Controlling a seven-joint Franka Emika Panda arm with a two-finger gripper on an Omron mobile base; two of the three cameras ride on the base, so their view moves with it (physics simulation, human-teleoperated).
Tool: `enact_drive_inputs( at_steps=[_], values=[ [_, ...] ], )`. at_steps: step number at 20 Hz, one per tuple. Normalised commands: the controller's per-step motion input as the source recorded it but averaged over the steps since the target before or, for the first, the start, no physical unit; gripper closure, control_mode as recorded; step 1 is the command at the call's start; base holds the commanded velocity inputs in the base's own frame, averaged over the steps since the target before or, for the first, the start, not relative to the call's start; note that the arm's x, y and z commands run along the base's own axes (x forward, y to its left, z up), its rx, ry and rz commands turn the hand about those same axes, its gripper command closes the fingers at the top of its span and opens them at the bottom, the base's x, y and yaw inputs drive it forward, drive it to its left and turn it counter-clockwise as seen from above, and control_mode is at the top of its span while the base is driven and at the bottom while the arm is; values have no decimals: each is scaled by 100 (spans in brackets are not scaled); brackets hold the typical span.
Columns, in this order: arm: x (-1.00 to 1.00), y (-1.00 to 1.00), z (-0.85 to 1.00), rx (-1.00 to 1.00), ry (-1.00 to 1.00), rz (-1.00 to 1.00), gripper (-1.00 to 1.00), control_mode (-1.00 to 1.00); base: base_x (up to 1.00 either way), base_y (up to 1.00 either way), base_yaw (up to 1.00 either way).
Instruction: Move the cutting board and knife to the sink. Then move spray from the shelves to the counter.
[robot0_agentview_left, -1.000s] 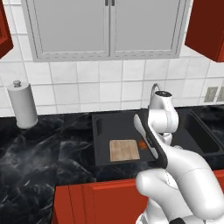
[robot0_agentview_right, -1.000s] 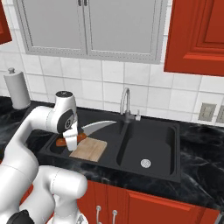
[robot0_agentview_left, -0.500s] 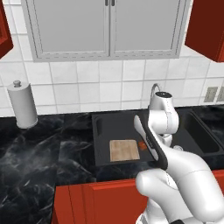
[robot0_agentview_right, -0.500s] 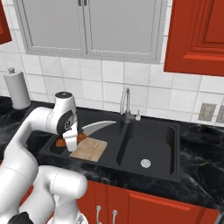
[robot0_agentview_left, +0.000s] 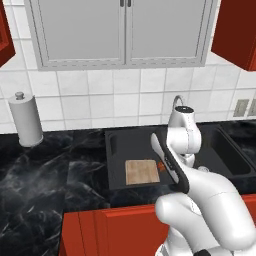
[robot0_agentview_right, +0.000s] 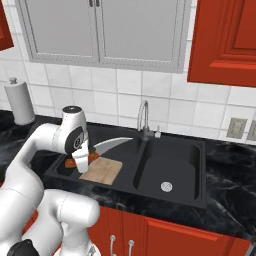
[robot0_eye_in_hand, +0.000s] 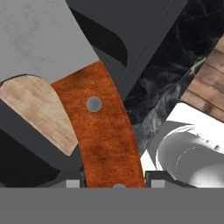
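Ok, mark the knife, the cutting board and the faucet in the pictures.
knife (robot0_eye_in_hand: 103, 131), hand view, on the reddish-brown handle between the fingertips.
cutting board (robot0_agentview_left: 141, 171), left base view, middle of its top face, lying in the sink basin.
faucet (robot0_agentview_right: 144, 120), right base view, on the upright metal neck.

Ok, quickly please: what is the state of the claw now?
Claw: closed on the large knife with the reddish-brown handle and silver-grey blade, held over the dark recessed sink.
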Motion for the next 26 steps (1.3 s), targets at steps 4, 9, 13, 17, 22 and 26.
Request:
enact_drive_inputs(
  at_steps=[4,9,13,17,22,26],
  values=[
    [56,14,-12,-3,0,2,100,-100,0,0,0],
    [69,20,-12,0,5,0,100,-100,0,0,0],
    [74,26,-16,0,20,0,100,-100,0,0,0],
    [74,25,-21,0,18,0,100,-100,0,0,0],
    [73,15,-25,-1,11,0,100,-100,0,0,0],
    [61,6,-31,-2,3,-1,100,-100,0,0,0]
  ],
)
